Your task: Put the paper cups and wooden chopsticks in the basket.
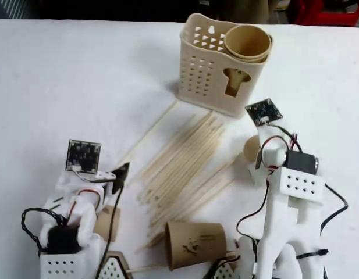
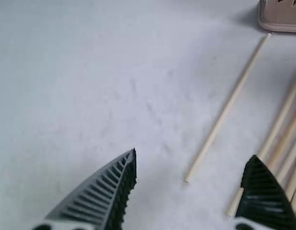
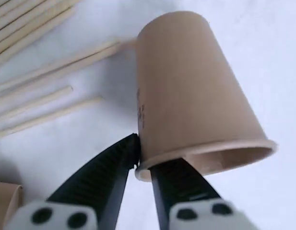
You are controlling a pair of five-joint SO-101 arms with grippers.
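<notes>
- At the right side of the surface (image 1: 63,75), the right jaws are pinched narrow on the rim of a paper cup (image 3: 186,81). Whether the cup is lifted, I cannot tell.
- This cup is light and thin, so I judge that a hard pinch would dent it. The rolled rim looks like the stiffest place to hold.
- Far from the arms stands the basket (image 1: 208,75), with nested cups (image 1: 247,42) already in its right part.
- Another cup (image 1: 194,244) lies on its side at the near edge, between the two arms.
- Wooden chopsticks (image 1: 179,168) lie spread in the middle. They are stiff, thin and likely to roll, so gripping across the middle seems best.
- The left jaws are wide open and hold nothing, close to the near end of one separate chopstick (image 2: 227,108).
</notes>
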